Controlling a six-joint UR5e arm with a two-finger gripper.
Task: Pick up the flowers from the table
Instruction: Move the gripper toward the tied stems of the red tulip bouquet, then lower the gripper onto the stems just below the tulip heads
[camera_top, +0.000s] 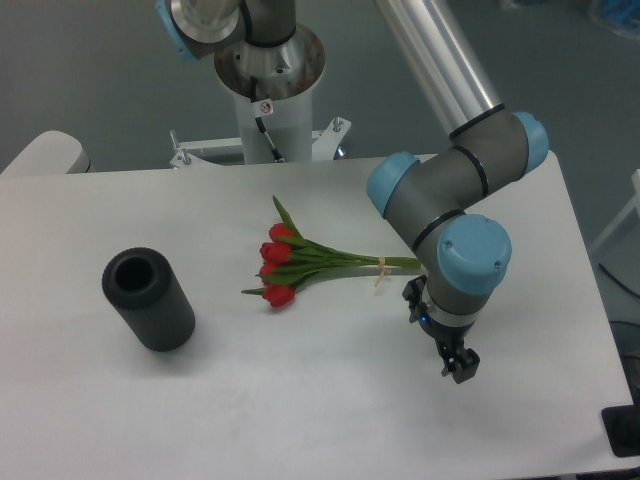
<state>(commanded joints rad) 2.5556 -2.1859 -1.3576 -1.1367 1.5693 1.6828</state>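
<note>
The flowers (300, 262) are a small bunch of red tulips with green leaves, lying flat on the white table (300, 400). The blooms point left and the long stems run right, tied with a pale band (381, 267). The stem ends disappear behind my arm's blue-capped wrist (470, 255). My gripper (458, 365) hangs below that wrist, pointing down at the table, to the right of and nearer than the stem ends. It holds nothing. Its dark fingers are apart.
A black hollow cylinder (148, 298) lies on the table left of the flowers. The arm's white base column (268, 110) stands at the table's far edge. The table's right edge (600, 330) is close to the gripper.
</note>
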